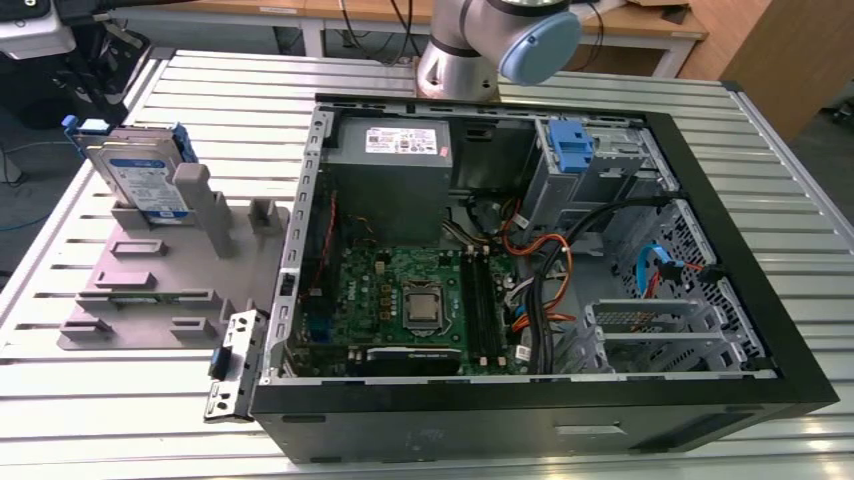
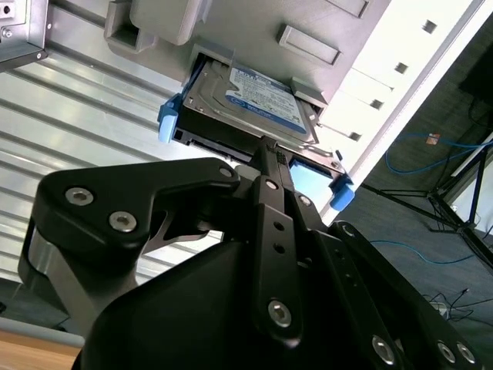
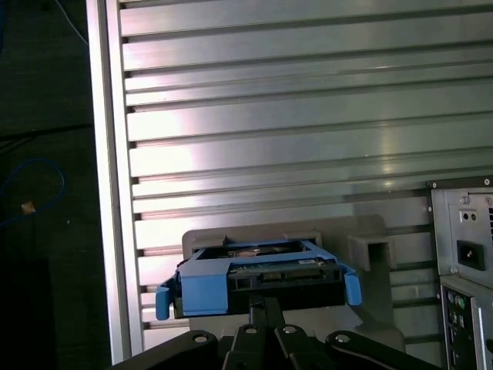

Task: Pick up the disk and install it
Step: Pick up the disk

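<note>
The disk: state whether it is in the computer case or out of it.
Out. In the second wrist view the disk sits slotted in the grey holder, outside the computer case, the tool close by.

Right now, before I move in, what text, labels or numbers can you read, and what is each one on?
No text can be quoted: all the print is too small or blurred.
White-and-blue label on the disk: lines of print, unreadable.
White sticker on the power supply: print blurred, unreadable.
Elsewhere: no text I can make out.
</note>
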Controlling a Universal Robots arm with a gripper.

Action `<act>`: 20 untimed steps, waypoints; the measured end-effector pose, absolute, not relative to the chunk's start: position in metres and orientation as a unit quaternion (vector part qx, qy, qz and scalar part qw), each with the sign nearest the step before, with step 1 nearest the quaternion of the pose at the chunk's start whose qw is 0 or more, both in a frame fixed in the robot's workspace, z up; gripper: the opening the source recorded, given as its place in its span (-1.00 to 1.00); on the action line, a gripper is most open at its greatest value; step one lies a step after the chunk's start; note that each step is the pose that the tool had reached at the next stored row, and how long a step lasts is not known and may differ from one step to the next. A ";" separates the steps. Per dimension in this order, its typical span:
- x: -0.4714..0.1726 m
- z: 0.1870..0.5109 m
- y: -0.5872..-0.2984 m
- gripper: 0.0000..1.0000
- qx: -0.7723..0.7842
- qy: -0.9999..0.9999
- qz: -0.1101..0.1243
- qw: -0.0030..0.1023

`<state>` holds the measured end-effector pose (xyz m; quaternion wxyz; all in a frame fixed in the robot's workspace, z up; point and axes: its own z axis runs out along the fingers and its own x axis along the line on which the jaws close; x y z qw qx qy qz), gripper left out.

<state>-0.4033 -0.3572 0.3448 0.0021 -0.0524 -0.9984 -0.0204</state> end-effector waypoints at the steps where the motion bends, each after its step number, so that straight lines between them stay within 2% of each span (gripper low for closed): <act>1: -0.403 0.345 -0.357 -0.79 -0.052 -0.998 -0.020 0.002; 20: -0.403 0.345 -0.357 -0.79 0.034 -0.999 -0.020 0.003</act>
